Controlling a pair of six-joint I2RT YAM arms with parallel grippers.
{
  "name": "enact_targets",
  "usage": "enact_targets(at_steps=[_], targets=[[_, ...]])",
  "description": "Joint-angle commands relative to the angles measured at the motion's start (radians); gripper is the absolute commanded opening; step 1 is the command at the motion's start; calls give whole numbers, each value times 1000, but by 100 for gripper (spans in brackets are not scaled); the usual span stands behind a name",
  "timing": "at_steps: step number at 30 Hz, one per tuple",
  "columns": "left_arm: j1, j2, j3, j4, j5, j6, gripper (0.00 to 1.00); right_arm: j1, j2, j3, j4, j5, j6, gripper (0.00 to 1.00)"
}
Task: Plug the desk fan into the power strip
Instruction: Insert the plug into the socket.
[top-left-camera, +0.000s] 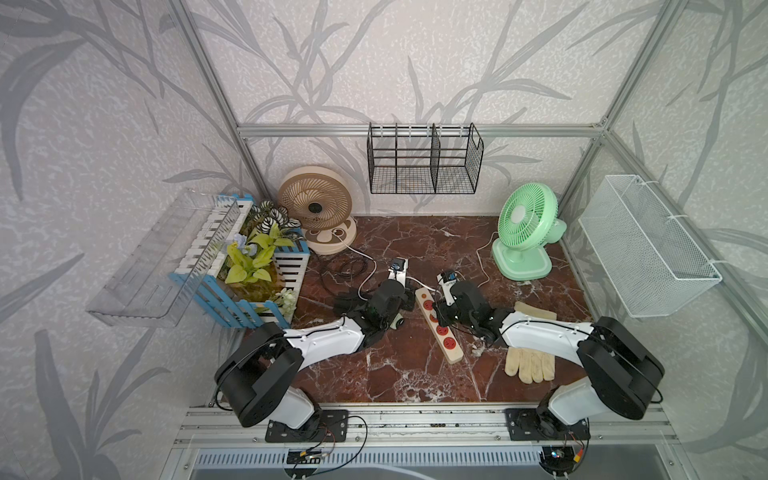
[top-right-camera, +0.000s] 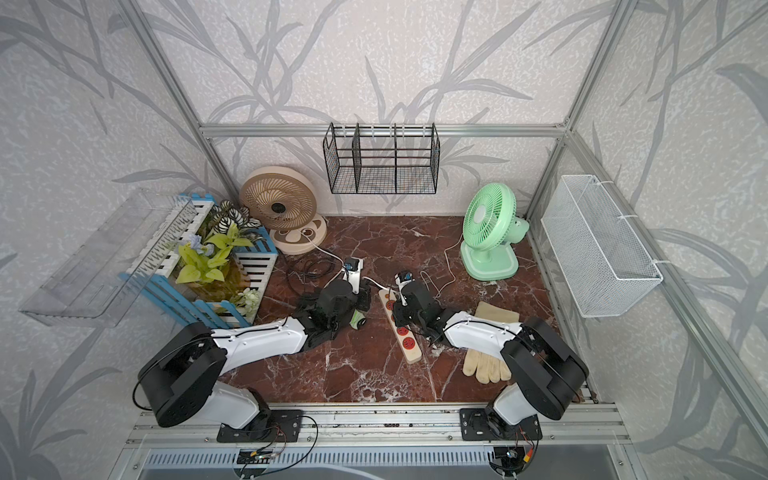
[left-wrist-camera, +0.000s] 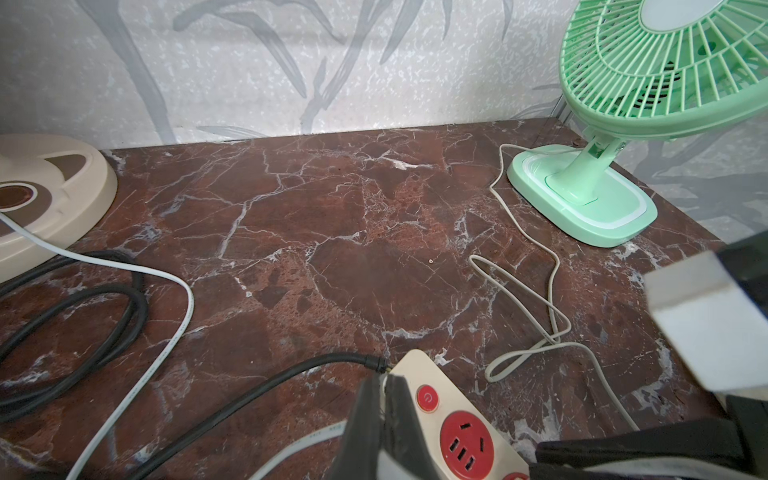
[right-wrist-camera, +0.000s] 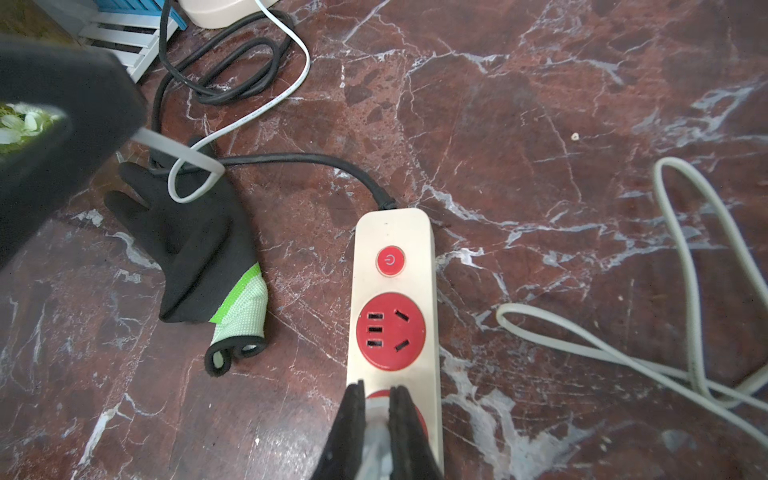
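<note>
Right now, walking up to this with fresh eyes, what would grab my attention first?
The cream power strip with red sockets lies mid-table, and the right gripper is shut on a pale plug over its second socket. Behind it stand two fans: a mint-green fan at the back right and a beige fan at the back left.

**Arm Hardware: External Appearance**

The left arm (top-left-camera: 324, 338) and right arm (top-left-camera: 544, 334) are alike. The fingers (right-wrist-camera: 347, 432) are matte black, tapered wedges. Directly behind them is a black wrist block. Next comes a white moulded link with small dark screws and a thin black cable on top. Farthest from the fingers are bulky black joint housings and black base plates (top-left-camera: 338, 417) with thin red and yellow wires.
</note>
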Motion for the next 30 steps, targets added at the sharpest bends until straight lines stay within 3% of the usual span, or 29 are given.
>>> enact_targets(at_steps=[1,30], targets=[[0,-2,1,12,5,-9,0,7,0,-29,-54,35,8,0],[1,-15,-3,11,1,12,0,94,-16,-45,-215,118,-39,0]])
